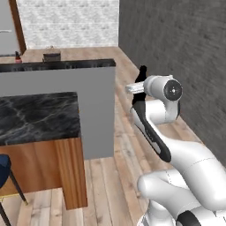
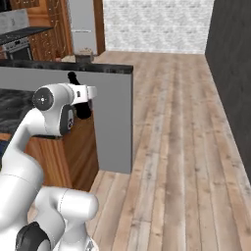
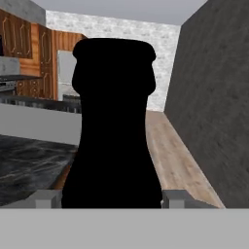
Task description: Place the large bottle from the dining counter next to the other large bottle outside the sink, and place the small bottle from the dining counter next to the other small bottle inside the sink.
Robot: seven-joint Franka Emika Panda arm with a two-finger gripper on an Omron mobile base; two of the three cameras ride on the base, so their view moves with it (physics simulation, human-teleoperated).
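Filling the hand (image 3: 113, 199), a black bottle (image 3: 114, 126), label seemingly hidden.

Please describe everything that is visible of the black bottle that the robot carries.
The black bottle fills the middle of the hand view as a plain dark silhouette: a wide body below, a narrower neck, and a flat-topped thick lip. No label shows from here. It stands upright between the two grey fingertips of the claw, which is closed on its body. In the base views its black top pokes up above the claw and its lower body shows below it, above the wooden floor.

Veined black dining counter (image 1: 37, 117), wooden front
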